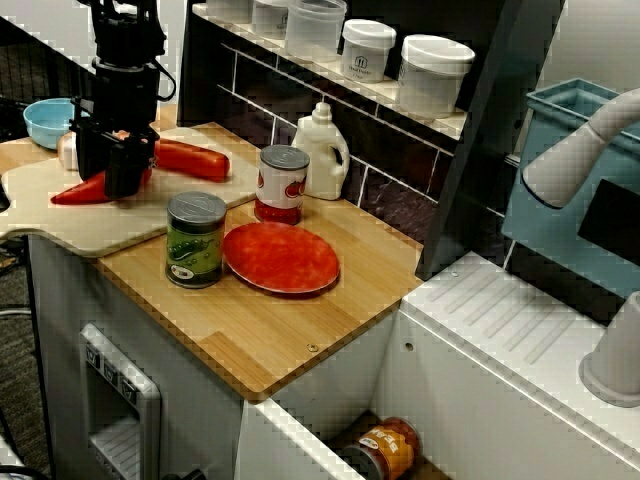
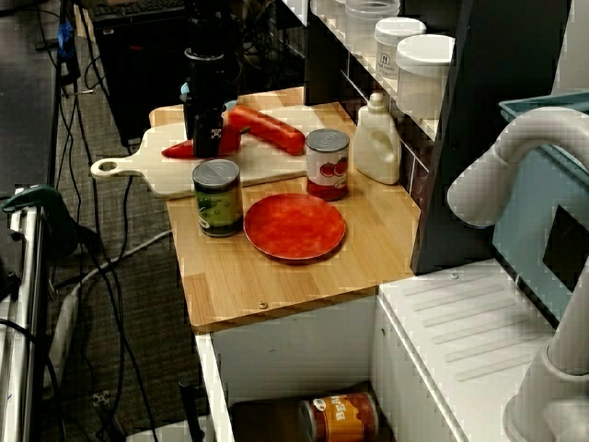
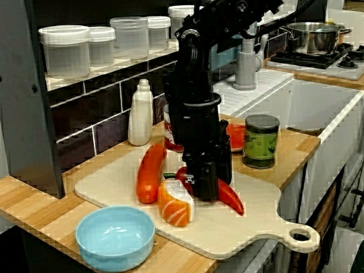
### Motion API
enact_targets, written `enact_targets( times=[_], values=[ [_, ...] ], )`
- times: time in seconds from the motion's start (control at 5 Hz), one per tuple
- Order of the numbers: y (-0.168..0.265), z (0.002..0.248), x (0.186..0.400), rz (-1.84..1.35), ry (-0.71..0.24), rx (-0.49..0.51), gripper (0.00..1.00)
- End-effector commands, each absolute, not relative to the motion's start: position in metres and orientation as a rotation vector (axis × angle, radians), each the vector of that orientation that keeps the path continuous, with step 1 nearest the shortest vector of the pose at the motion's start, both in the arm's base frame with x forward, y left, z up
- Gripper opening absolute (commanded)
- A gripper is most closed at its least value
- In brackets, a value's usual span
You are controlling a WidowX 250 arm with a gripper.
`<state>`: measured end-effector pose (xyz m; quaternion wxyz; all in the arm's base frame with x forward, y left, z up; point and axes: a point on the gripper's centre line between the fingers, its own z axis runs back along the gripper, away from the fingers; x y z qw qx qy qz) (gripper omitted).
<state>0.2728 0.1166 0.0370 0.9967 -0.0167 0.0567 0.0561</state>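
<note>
My black gripper (image 1: 120,183) (image 2: 208,147) (image 3: 205,189) stands upright on the pale cutting board (image 1: 60,225) (image 3: 237,229). Its fingers are partly open around the middle of a red chili pepper (image 1: 76,191) (image 2: 178,149) (image 3: 231,197) that lies flat on the board. The pepper's tip and stem end stick out on either side of the fingers. Just behind the gripper lies a long red-orange vegetable (image 1: 192,159) (image 2: 267,129) (image 3: 148,172). A salmon sushi piece (image 3: 175,203) (image 1: 67,150) sits right beside the fingers.
A light blue bowl (image 3: 115,236) (image 1: 48,120) stands off the board's end. On the wooden counter are a green can (image 1: 195,240) (image 2: 217,197), a red can (image 1: 282,184), a red plate (image 1: 280,257) and a white bottle (image 1: 322,150). A shelf of jars (image 1: 362,50) overhangs the back.
</note>
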Motion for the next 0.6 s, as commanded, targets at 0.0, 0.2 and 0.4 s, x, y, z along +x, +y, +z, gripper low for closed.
enact_targets(
  times=[0.0, 0.2, 0.4],
  values=[
    [0.117, 0.054, 0.275, 0.1, 0.091, -0.038, 0.0],
    [0.11, 0.07, 0.279, 0.081, 0.078, -0.072, 0.0],
    [0.105, 0.082, 0.282, 0.066, 0.066, -0.099, 0.0]
  ],
)
